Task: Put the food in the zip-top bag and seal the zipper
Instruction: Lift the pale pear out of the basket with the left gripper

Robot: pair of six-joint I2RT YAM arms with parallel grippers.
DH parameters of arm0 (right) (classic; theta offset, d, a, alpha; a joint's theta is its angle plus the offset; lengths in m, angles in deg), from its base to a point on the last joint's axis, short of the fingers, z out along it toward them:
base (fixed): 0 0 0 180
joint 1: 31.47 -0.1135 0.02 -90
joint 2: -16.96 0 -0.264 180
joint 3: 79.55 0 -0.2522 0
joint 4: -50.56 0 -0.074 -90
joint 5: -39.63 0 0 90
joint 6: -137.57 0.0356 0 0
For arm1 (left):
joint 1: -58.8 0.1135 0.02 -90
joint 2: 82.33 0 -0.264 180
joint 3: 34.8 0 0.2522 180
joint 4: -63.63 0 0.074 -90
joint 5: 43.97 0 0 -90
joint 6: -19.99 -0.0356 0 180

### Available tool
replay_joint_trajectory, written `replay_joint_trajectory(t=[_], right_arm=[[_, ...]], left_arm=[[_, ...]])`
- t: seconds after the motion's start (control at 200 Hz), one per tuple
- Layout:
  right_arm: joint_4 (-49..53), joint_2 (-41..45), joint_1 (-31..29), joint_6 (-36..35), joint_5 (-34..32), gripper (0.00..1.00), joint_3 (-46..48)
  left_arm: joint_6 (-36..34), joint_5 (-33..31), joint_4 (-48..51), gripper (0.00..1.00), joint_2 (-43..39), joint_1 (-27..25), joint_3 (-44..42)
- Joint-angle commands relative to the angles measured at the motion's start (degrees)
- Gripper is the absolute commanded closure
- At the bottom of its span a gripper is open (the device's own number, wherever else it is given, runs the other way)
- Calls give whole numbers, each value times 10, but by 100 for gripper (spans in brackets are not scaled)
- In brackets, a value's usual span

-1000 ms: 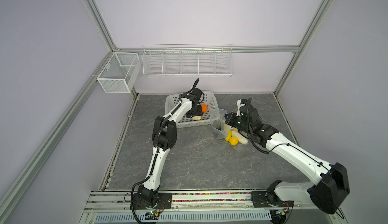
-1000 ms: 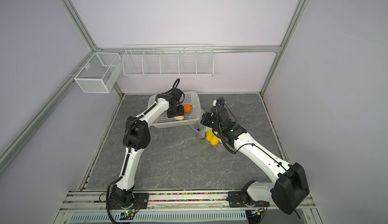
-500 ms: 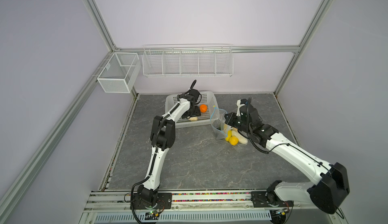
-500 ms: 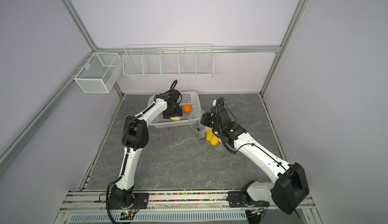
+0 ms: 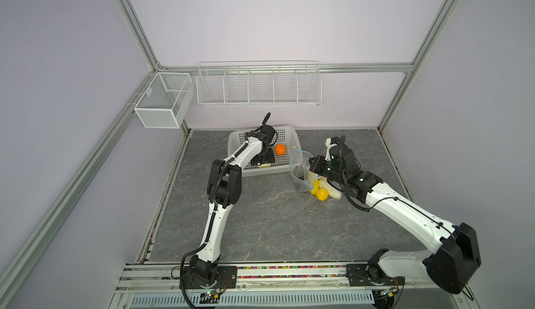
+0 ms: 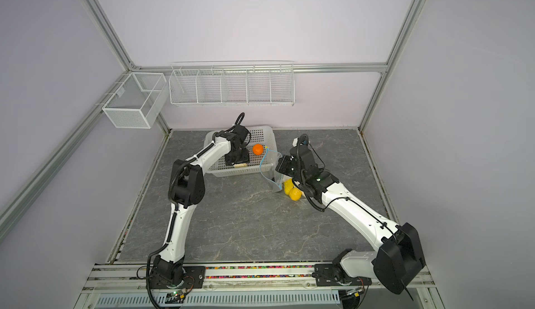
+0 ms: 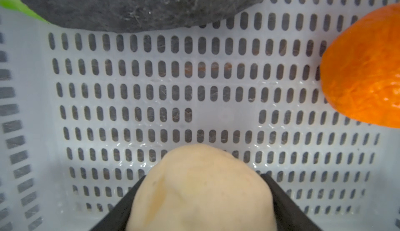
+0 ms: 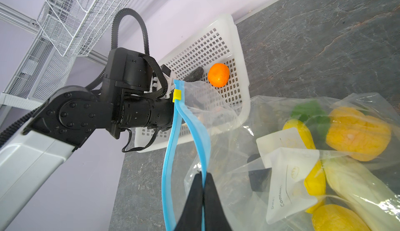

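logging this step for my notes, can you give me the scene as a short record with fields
left gripper: closed around a beige piece, inside the white basket
right gripper: shut on the zipper strip, holding the zip-top bag mouth open
loose in basket: orange, black piece
in bag: yellow pieces, white piece, green piece
seal: not closed, yellow slider at the strip's end

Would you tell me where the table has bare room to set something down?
Bare: the table in front of the basket and zip-top bag, toward the front rail; also behind the bag. Crowded: where basket, bag and right gripper meet.
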Motion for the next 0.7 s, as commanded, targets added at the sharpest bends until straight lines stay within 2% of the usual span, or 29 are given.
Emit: replay_joint_trajectory(t=[0.0,0.29,0.7], right_arm=[[-14,-2,-3,4,0,94,4],[-22,-15,-6,5,1,94,-5],[-28,-63,-12,-2,9,94,-55]], left_arm=[[1,-14,26,34,-22,-2,16],[6,-2,36,39,-78,-2,18],[20,36,36,40,-173,-3,-9]])
